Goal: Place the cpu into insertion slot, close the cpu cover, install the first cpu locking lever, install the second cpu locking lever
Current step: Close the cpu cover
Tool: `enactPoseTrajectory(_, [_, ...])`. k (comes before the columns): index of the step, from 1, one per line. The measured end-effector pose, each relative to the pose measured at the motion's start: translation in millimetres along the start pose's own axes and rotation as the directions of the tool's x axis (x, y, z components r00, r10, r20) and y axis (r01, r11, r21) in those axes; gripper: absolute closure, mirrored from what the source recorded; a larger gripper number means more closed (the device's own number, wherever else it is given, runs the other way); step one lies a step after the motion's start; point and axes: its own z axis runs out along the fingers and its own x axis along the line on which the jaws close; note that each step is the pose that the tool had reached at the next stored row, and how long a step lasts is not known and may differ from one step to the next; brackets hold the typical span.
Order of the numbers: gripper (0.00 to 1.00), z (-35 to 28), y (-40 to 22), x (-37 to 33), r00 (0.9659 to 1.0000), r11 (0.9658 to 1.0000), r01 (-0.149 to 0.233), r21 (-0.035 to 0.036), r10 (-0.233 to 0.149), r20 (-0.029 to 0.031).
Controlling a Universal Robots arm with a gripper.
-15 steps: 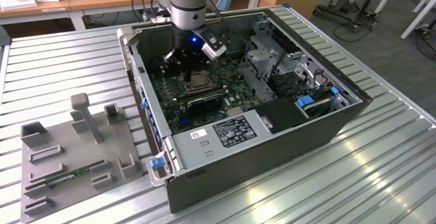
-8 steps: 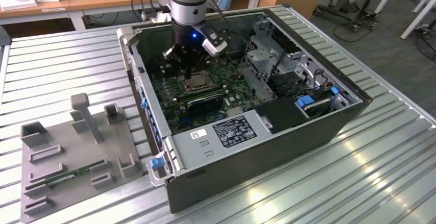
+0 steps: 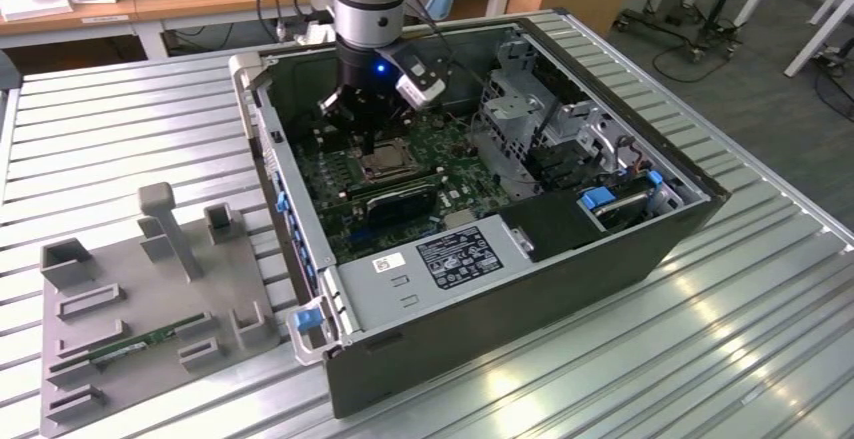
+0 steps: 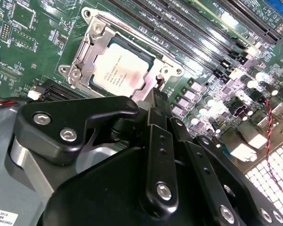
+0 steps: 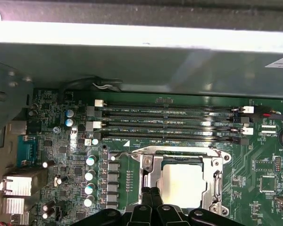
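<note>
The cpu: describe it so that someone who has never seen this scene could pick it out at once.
Look inside the open computer case, at the green circuit board. Beside the long black memory slots sits a silver metal frame. The cpu is the flat square in its window, the only pale, plain metal face there.

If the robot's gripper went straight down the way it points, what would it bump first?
Most likely the cpu cover, at the rim beside the cpu. The gripper points down at that edge in both wrist views, though how far above it hangs is unclear.
</note>
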Motion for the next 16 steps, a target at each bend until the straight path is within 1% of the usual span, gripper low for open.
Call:
enactPoseTrajectory(5, [0.89,2.1,1.9,-0.4,1.0,1.0,0.0,-0.0002,0.0,0.0001])
enactPoseTrajectory(16, [0.89,13.2,1.8,-4.6,1.0,1.0,-0.006,0.0,0.006,0.0001])
